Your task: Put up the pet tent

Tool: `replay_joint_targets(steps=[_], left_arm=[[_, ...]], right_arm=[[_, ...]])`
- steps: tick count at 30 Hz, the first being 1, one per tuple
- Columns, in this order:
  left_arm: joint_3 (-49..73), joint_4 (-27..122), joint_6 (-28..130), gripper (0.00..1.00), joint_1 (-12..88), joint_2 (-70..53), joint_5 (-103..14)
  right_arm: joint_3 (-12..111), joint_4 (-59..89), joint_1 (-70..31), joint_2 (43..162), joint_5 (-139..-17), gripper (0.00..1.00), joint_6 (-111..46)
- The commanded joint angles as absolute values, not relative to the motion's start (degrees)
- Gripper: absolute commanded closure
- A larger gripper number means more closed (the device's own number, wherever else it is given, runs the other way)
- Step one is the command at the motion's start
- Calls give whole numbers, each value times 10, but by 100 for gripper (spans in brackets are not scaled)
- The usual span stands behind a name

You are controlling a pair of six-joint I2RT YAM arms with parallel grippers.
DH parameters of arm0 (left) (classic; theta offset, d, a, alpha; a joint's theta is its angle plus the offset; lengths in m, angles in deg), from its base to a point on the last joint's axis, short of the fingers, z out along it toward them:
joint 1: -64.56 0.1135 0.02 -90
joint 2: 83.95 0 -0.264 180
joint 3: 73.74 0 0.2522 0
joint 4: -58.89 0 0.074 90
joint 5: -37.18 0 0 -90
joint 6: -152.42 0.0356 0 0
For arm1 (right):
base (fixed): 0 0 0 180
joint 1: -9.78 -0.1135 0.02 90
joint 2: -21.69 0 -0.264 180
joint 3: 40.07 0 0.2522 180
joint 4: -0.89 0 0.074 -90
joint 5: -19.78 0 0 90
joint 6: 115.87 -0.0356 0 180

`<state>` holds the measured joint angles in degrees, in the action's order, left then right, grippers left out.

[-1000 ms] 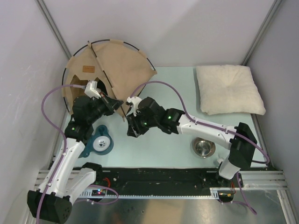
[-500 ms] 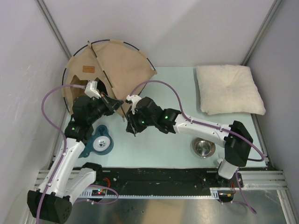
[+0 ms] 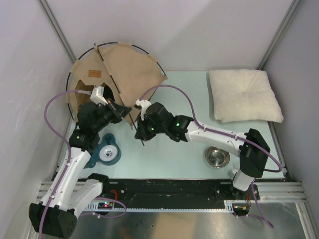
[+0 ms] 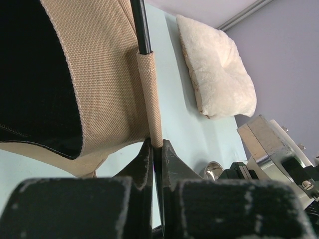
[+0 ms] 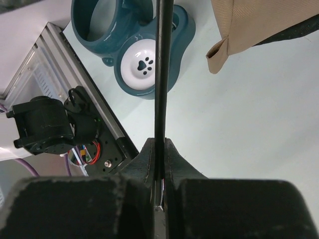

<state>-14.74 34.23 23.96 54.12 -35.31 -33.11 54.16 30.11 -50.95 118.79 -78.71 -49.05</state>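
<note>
**Right claw now closed on the tent pole**

Compared with one second ago, the right claw is different: then its fingers stood apart beside the pole, now they are pressed together with the pole pinched between them. The right arm has also moved a little to the left. The left claw and the tent are as they were.

The tent lies half-flat at the far left corner of the table, against the wall, with its tan fabric spread like a fan. The left claw is at its near edge, and the right claw is just beside it, lower on the pole.

The top view does not show the fingers clearly; the wrist views do. In the left wrist view, the left claw is closed on the thin pole just below the end of a tan fabric sleeve. The bare pole comes out of the sleeve's other end. The black lining of the tent is visible at the left, and the white pillow lies well apart.

In the right wrist view, the right claw grips the pole, which runs straight up across the picture. Behind it is the blue pet feeder with a paw print in its white bowl.

The top view and the left wrist view show the steel bowl near the right arm.
</note>
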Motion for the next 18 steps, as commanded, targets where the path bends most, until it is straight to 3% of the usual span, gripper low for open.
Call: replay_joint_targets(steps=[1,10,18], left_arm=[[-149,358,261,89,545,-361,-326],[-164,347,272,30,545,-369,-338],[-161,339,279,12,545,-425,-325]], right_arm=[[545,258,-506,1161,-799,100,-504],[520,229,-502,1126,-811,100,-529],[501,220,-483,1115,-820,100,-560]])
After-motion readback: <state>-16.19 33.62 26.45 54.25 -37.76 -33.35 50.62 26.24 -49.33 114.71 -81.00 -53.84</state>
